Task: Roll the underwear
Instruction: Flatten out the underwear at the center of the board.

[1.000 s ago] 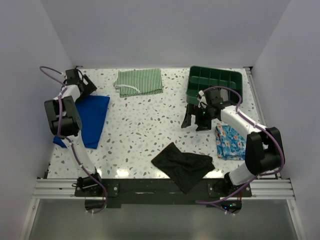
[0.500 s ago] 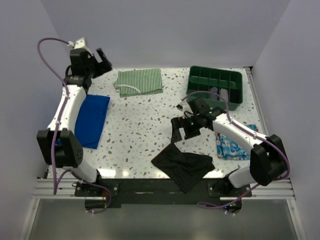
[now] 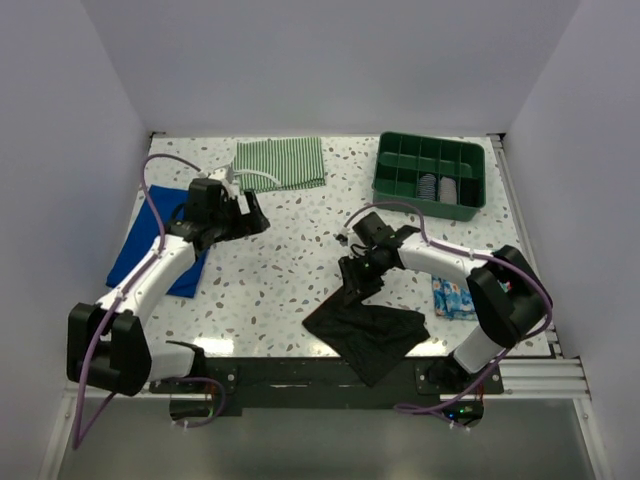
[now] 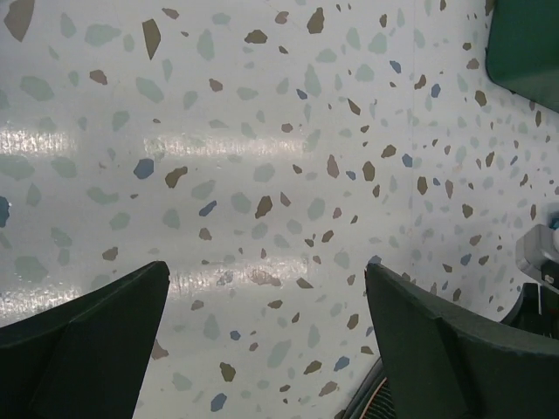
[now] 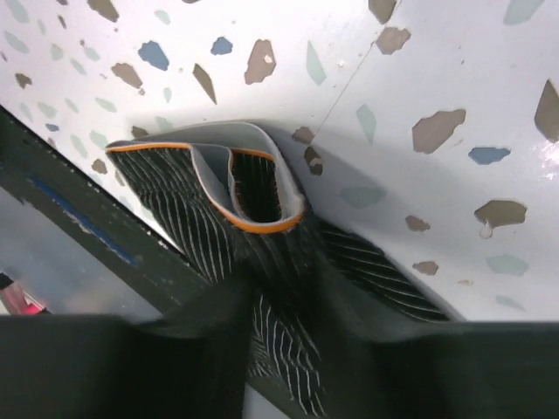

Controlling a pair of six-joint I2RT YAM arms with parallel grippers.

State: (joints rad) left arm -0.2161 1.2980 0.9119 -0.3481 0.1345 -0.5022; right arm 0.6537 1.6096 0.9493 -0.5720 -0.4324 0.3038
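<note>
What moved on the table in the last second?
The right gripper came from beside the green bin to the underwear and seems to pinch its far corner. The left gripper, open, swung from the far-left corner toward the centre. The striped cloth and bin stayed put.

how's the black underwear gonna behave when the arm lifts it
Probably floppy: the underwear lies in uneven folds, and its waistband curls over itself in the right wrist view. Likely light, since a small pinch by the right gripper bunches it up. Expect it to drape, not hold shape.
</note>
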